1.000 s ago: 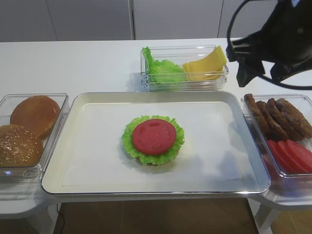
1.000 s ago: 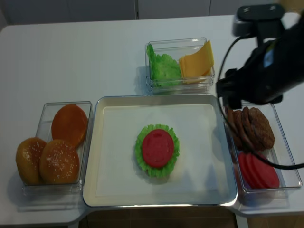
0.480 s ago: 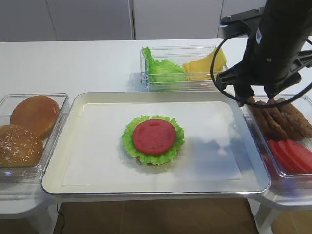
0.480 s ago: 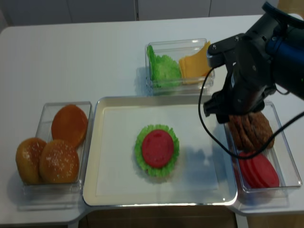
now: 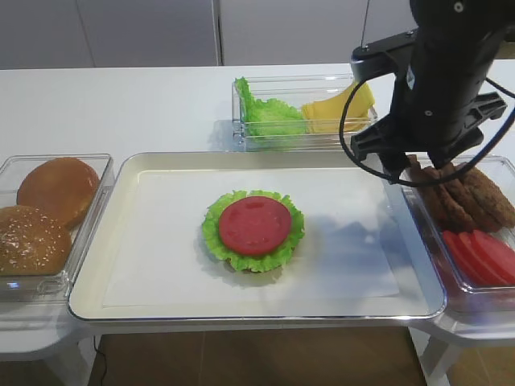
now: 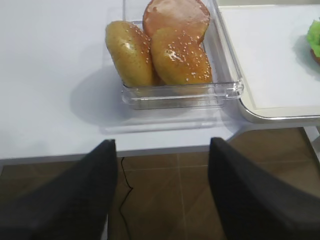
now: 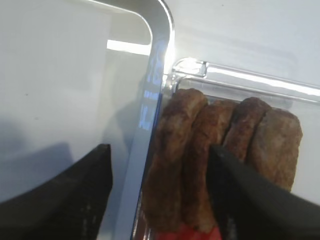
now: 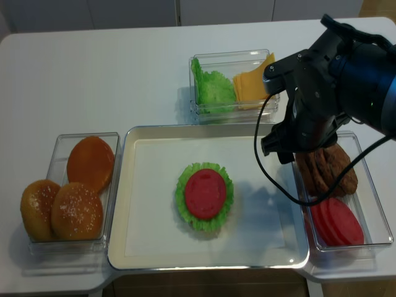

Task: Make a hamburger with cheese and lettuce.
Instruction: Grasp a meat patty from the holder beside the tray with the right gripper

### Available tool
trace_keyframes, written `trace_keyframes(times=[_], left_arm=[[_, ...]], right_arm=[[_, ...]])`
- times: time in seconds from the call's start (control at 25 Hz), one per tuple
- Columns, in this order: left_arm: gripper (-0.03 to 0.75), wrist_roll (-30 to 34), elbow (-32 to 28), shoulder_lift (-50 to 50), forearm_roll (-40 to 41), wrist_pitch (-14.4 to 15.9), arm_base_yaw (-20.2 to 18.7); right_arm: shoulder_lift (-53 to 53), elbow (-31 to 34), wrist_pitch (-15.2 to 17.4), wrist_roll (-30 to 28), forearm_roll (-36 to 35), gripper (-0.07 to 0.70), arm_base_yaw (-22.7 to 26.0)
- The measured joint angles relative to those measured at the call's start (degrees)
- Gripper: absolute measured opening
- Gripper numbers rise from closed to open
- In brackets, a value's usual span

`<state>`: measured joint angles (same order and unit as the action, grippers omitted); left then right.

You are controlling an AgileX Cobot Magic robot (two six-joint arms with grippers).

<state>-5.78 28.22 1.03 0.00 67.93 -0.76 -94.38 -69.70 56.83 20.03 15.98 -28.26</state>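
The hamburger (image 5: 253, 229), a red tomato slice on ruffled lettuce, lies in the middle of the silver tray (image 5: 257, 310); it also shows in the realsense view (image 8: 205, 195). The cheese (image 5: 338, 108), pale yellow slices, leans in the far clear box beside loose lettuce (image 5: 265, 112). My right gripper (image 7: 160, 200) is open and empty, hovering over the tray's right rim (image 7: 150, 100) and the left end of the brown patties (image 7: 200, 150). My left gripper (image 6: 162, 200) is open and empty, off the table's front edge below the bun box (image 6: 230, 90).
Buns (image 5: 48, 209) fill the clear box left of the tray. The right box holds patties (image 5: 459, 193) at the back and tomato slices (image 5: 483, 253) in front. The right arm (image 8: 328, 93) and its cable hang above the tray's far right corner.
The right arm has swung in from the far right, down and leftward, and now hovers at the patty box's left end. The hamburger and left gripper have not moved.
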Motion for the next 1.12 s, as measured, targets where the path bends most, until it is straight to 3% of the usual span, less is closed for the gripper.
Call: trace_keyframes(times=[0.16, 0.44, 1.12], left_arm=[[0.433, 0.0, 0.0, 0.0, 0.0, 0.0, 0.0], [0.433, 0.0, 0.0, 0.0, 0.0, 0.0, 0.0], [0.433, 0.0, 0.0, 0.0, 0.0, 0.0, 0.0]], right_arm=[[-0.25, 0.0, -0.15, -0.11, 0.14, 0.429, 0.0], [-0.33, 0.0, -0.15, -0.11, 0.23, 0.291, 0.0], [-0.93, 0.0, -0.15, -0.01, 2.04, 0.276, 0.0]])
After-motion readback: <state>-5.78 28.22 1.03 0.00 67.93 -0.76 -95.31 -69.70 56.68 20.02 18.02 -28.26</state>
